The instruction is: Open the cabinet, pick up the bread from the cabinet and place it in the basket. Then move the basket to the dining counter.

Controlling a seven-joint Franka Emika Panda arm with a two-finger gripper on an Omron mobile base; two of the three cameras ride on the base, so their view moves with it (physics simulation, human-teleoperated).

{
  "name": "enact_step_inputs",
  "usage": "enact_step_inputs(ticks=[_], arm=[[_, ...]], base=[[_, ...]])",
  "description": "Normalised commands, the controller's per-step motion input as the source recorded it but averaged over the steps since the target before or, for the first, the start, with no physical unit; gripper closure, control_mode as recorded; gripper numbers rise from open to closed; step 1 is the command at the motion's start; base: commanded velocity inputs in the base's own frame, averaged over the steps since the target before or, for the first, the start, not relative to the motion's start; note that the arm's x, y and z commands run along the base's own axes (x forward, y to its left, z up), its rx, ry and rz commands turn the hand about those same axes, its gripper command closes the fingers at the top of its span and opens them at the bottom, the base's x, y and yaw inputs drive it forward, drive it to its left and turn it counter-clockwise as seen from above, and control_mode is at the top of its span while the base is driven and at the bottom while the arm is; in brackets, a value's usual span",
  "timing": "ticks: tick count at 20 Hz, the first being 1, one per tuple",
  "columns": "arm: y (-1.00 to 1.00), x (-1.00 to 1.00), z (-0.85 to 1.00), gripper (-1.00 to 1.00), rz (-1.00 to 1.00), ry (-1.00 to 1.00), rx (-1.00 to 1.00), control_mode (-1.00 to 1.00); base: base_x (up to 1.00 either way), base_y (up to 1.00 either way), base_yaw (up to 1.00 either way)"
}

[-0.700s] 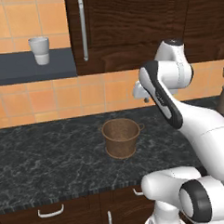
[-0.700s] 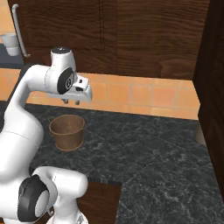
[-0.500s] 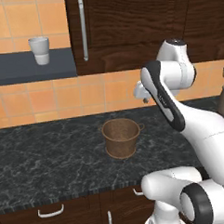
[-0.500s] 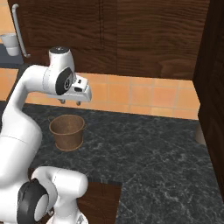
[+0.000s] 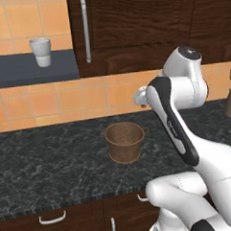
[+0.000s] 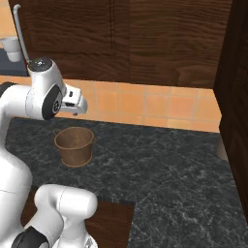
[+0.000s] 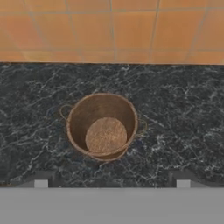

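Black marbled worktop under a shut cabinet: opening step not yet begun.
Up and left of the pincer hangs the cabinet's bar handle; below it stands the empty basket. Its jaws stand wide apart, holding nothing; next it likely must rise to that handle.

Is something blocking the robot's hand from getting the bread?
Yes. The cabinet door is shut, its silver handle untouched, so any bread inside is hidden behind it. The gripper hangs with open jaws above the empty basket on the black counter.
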Motion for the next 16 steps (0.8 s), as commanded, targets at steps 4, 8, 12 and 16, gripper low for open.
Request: enact_step_inputs(ticks=[4, 8, 12, 16], arm=[[0.31, -0.10, 0.53, -1.00, -0.03, -0.02, 0.00, -1.00], [0.43, -0.12, 0.48, -1.00, -0.06, -0.12, 0.00, -1.00], [0.68, -0.10, 0.35, -1.00, -0.10, -0.14, 0.00, -1.00], [0.33, -0.21, 0.46, -1.00, -0.06, -0.11, 0.04, -1.00]], base=[[0.00, 0.00, 0.00], [0.00, 0.00, 0.00], [0.00, 0.00, 0.00], [0.00, 0.00, 0.00]])
